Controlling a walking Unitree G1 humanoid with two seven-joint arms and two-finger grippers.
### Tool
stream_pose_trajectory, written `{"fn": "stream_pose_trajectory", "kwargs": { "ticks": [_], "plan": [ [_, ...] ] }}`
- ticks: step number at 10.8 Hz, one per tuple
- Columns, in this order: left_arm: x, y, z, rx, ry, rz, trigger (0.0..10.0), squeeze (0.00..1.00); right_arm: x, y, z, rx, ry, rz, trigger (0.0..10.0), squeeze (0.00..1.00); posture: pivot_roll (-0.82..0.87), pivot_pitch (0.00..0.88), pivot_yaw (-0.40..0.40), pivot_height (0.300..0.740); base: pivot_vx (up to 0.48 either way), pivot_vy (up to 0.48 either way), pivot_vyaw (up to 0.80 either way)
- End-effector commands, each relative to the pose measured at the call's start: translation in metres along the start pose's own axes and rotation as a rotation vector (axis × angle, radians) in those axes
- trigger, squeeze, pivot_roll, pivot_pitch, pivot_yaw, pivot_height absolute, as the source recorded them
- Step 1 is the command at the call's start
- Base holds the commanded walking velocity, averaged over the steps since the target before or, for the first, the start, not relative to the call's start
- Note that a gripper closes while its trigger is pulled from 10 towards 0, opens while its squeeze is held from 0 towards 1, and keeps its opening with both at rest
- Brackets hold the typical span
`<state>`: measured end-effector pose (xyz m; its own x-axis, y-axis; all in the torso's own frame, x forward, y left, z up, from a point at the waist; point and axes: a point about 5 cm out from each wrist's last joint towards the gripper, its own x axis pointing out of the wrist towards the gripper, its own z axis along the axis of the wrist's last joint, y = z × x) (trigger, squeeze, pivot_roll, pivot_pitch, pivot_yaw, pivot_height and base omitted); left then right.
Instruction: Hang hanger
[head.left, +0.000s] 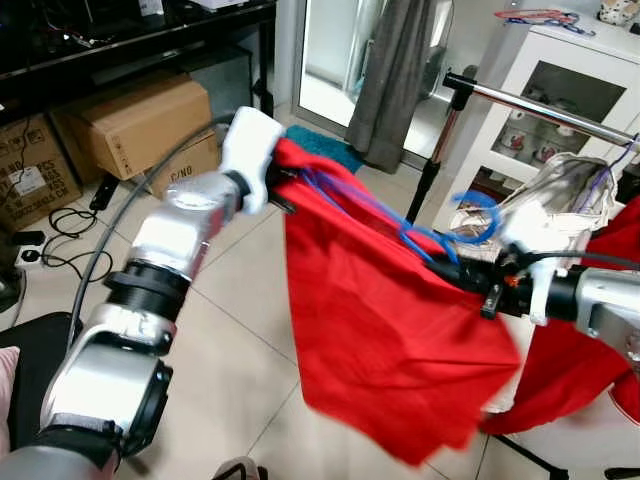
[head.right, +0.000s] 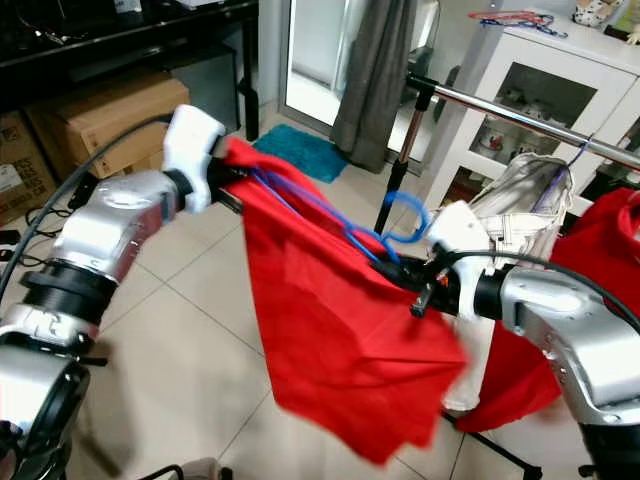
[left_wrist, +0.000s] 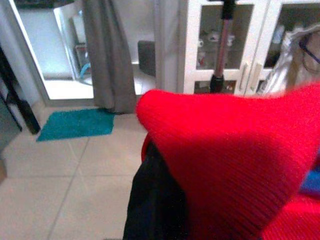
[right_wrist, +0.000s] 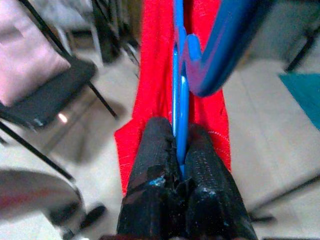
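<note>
A blue plastic hanger (head.left: 400, 225) carries a red garment (head.left: 380, 330) and is held up in the air between my two arms. My right gripper (head.left: 450, 270) is shut on the hanger's neck just below its hook (head.left: 478, 215). In the right wrist view the blue bar (right_wrist: 181, 100) runs up from between the black fingers (right_wrist: 155, 165). At the hanger's far shoulder, my left gripper (head.left: 280, 185) grips the red cloth, which drapes over its black finger (left_wrist: 155, 200). The metal clothes rail (head.left: 540, 108) runs above and behind the hook, apart from it.
A white garment (head.left: 565, 195) and another red one (head.left: 600, 360) hang on the rail. Behind stand a white glass-door cabinet (head.left: 580, 80) and a grey curtain (head.left: 390, 70). A teal mat (head.left: 325, 145) lies on the tiles. Cardboard boxes (head.left: 130, 120) and cables sit at the left.
</note>
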<state>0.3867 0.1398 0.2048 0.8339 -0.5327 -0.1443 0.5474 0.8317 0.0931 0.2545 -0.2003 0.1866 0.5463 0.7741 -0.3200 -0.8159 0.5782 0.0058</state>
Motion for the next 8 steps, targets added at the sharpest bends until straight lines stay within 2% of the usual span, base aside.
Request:
{"fn": "stream_pose_trajectory", "kwargs": {
  "ticks": [1,2,3,4,5,6,7,8],
  "plan": [
    [-0.025,0.05,0.019,-0.032,-0.081,0.25,0.0,0.0,-0.019,-0.009,-0.013,0.063,0.054,-0.051,0.0,0.0,0.0,0.0,-0.073,0.74,0.0,0.0,0.0],
    [-0.024,0.051,0.019,-0.192,-0.175,0.236,0.0,0.0,-0.019,-0.009,-0.016,0.095,0.031,-0.058,0.0,0.0,0.0,0.0,-0.073,0.74,0.0,0.0,0.0],
    [-0.023,0.05,0.018,-0.289,-0.23,0.219,0.0,0.0,-0.018,-0.008,-0.019,0.117,0.013,-0.056,0.0,0.0,0.0,0.0,-0.073,0.74,0.0,0.0,0.0],
    [-0.023,0.05,0.015,-0.388,-0.262,0.211,0.0,0.0,-0.018,-0.004,-0.02,0.142,-0.021,-0.034,0.0,0.0,0.0,0.0,-0.073,0.74,0.0,0.0,0.0],
    [-0.018,0.047,0.001,-0.54,-0.26,0.221,0.0,0.0,-0.014,0.001,-0.017,0.165,-0.076,-0.011,0.0,0.0,0.0,0.0,-0.073,0.74,0.0,0.0,0.0],
    [-0.013,0.042,-0.006,-0.615,-0.261,0.222,0.0,0.0,-0.01,0.007,-0.015,0.174,-0.097,0.034,0.0,0.0,0.0,0.0,-0.063,0.74,0.0,0.0,0.0],
    [-0.008,0.036,-0.005,-0.546,-0.264,0.213,0.0,0.0,-0.008,0.014,-0.026,0.122,0.01,0.065,0.0,0.0,-0.01,0.0,-0.059,0.74,0.0,0.0,0.0],
    [-0.006,0.032,-0.001,-0.536,-0.265,0.181,0.0,0.0,-0.007,0.01,-0.024,0.126,-0.012,0.024,0.0,0.0,-0.01,0.0,-0.059,0.74,0.0,0.0,0.0]
  ]
}}
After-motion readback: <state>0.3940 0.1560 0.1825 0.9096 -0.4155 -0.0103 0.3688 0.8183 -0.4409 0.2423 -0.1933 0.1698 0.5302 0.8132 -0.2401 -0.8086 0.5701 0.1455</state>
